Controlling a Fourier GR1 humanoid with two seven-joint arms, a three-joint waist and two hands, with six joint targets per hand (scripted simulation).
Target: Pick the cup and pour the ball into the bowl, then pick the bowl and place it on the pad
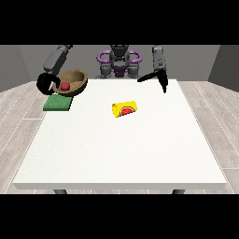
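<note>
A brown wooden bowl (73, 80) hangs tilted above the green pad (58, 103) at the table's far left, with a red ball (65, 86) inside it. The hand at the view's left (47, 83) is curled round the bowl's left rim and holds it up. A yellow cup (125, 108) with a red and green mark lies on its side near the middle of the table. The hand at the view's right (163, 82) hangs over the table's far right side, fingers pointing down, holding nothing.
The large white table (121, 149) stretches towards the camera. The robot's torso (119, 63) stands behind the far edge. Wooden floor surrounds the table.
</note>
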